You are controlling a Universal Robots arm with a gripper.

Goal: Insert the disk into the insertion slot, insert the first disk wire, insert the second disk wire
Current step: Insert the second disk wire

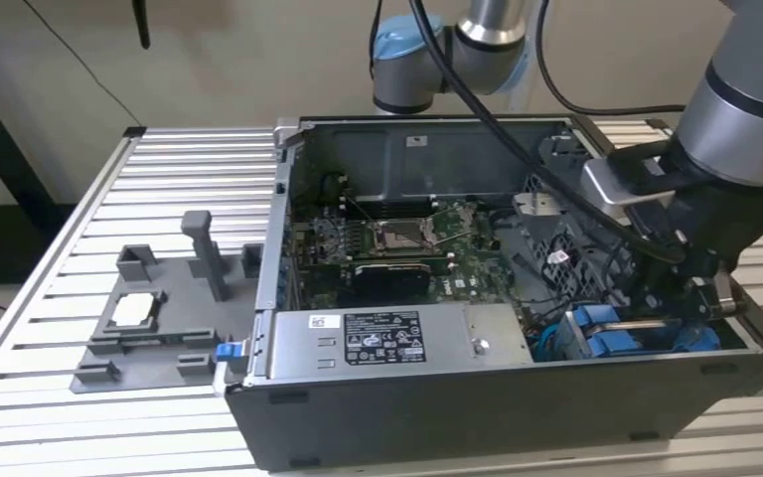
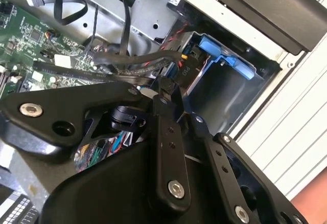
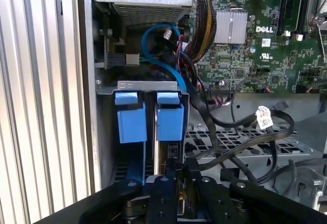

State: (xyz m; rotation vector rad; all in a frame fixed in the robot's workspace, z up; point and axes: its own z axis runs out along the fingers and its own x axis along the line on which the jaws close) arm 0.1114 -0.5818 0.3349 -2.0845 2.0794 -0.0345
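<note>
Exterior view has the gripper (image 1: 684, 310) down at the lower right of the frame, right above the insertion slot (image 1: 620, 333) with its blue fittings. First wrist view shows two blue caddy tabs side by side in the bay, so the disk (image 3: 169, 121) looks seated, though I can't be sure. Jaws look pinched on a black wire connector (image 2: 172, 73), I think. Risk: loose black cables (image 3: 240, 132) crowd the bay and could snag. Second wrist view alone shows the connector end.

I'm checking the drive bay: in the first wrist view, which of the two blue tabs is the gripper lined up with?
The blue tab farther from the case wall, nearer the motherboard; the gripper sits directly in line with it.
</note>
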